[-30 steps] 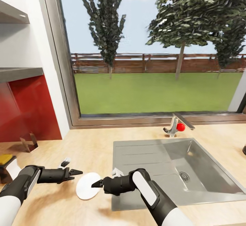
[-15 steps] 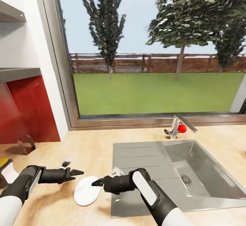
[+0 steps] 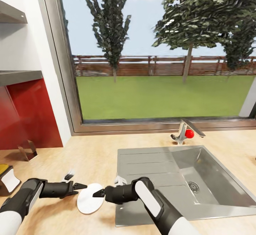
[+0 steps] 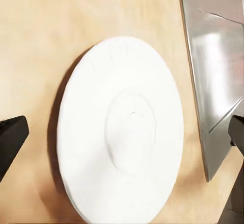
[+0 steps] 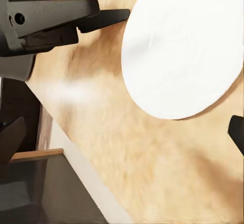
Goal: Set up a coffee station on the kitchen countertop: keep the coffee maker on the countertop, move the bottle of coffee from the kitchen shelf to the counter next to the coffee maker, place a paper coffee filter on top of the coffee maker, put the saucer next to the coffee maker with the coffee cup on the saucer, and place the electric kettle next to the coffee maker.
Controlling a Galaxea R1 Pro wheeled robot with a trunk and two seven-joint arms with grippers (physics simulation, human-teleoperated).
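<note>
Both grippers, left (image 3: pixel 81 185) and right (image 3: pixel 95 193), hang open and empty over the flat saucer (image 3: pixel 90 203), whose thin rim could skid toward the sink (image 3: pixel 213 206) at 3 o'clock if pinched badly

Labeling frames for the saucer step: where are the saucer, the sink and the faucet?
saucer (image 3: pixel 89 199), head view, its centre.
sink (image 3: pixel 213 173), head view, basin wall.
faucet (image 3: pixel 182 132), head view, its upright stem.

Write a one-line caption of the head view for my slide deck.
Both grippers, left gripper and right gripper, flank a white saucer on the wooden countertop beside the steel sink.
</note>
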